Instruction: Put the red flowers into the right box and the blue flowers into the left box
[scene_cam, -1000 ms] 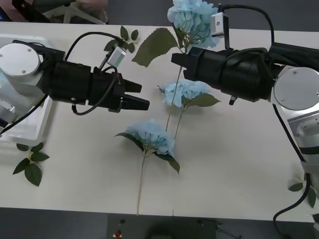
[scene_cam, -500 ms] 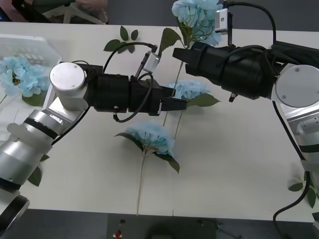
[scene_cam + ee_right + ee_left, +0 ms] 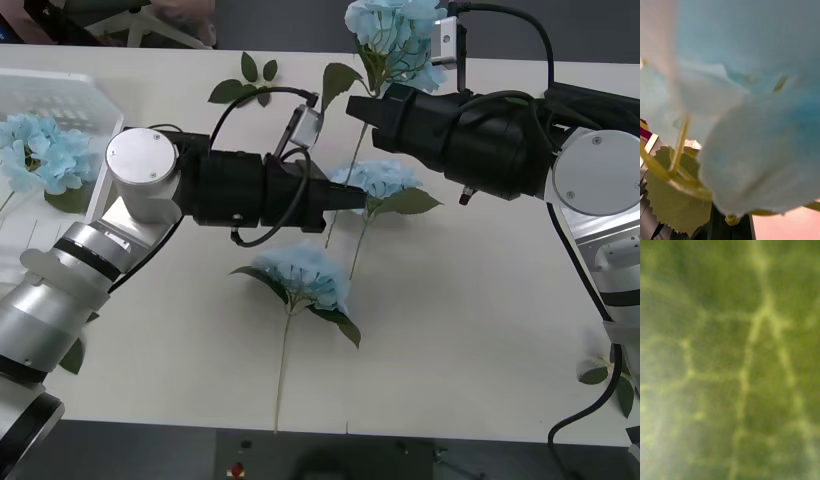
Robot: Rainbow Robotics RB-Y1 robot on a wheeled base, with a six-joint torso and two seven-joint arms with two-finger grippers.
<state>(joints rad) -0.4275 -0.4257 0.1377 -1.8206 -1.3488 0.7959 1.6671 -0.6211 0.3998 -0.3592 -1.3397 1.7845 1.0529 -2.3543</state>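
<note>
Though left jaws unreadable against a leaf (image 3: 730, 360), right jaws clamped on blue flowers (image 3: 392, 35)

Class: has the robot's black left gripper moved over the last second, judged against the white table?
Yes. The left gripper has reached rightward across the white table, from near the left box to the middle pale-blue flower.

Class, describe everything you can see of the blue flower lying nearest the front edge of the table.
The nearest blue flower is an artificial hydrangea: a pale-blue head of many small petals that look like fabric, dark green leaves on either side beneath it, and a long thin pale stem running toward the table's front edge. It lies flat on the white table, apart from both hands. The left hand is above and beyond it, at another bloom.
</note>
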